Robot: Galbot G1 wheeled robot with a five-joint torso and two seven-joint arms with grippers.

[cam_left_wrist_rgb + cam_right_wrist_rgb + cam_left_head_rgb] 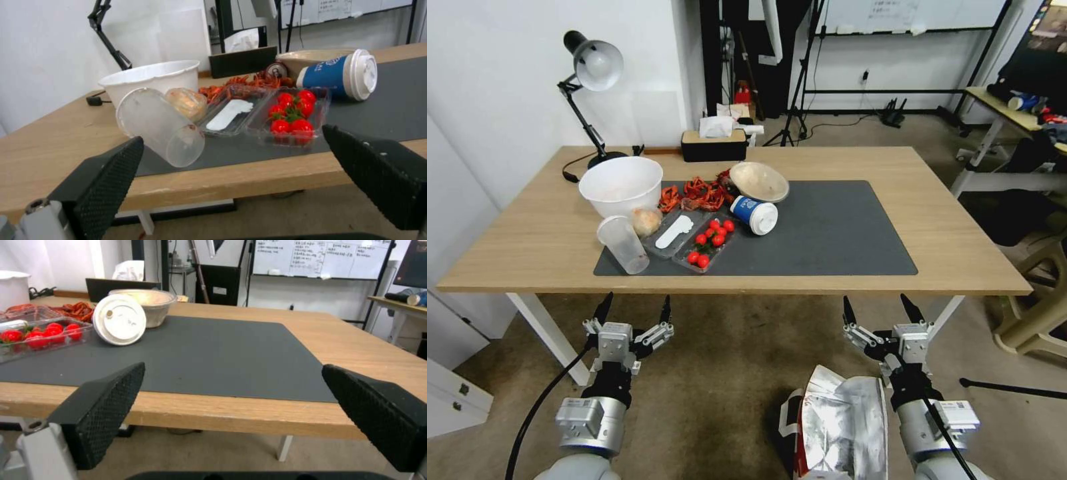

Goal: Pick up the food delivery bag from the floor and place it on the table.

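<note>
Silver-lined bag [840, 427]: on floor [720, 373], close in front of robot, just beside right arm, below near table edge, foil mouth facing up, white handle at its left side. Left gripper [634, 308]: raised above floor, short of table [527, 247], fingers spread wide, nothing held. Right gripper [879, 308]: same height, fingers spread wide, nothing held, just beyond bag top, not touching it. Mat [840, 227]: dark grey, right half bare. On table left of mat: white bowl. On left half of mat: tipped clear cup [622, 244], clear tray with red tomatoes [710, 241], blue cup [754, 215] lying on side with white lid toward near edge, beige bowl [759, 181], red crayfish [694, 195] between the bowls. At far table edge: black lamp [590, 73], black tissue box [714, 144]. Left wrist view: fingers [106, 173] framing clear cup and tomatoes. Right wrist view: fingers [106, 406] framing bare mat.
</note>
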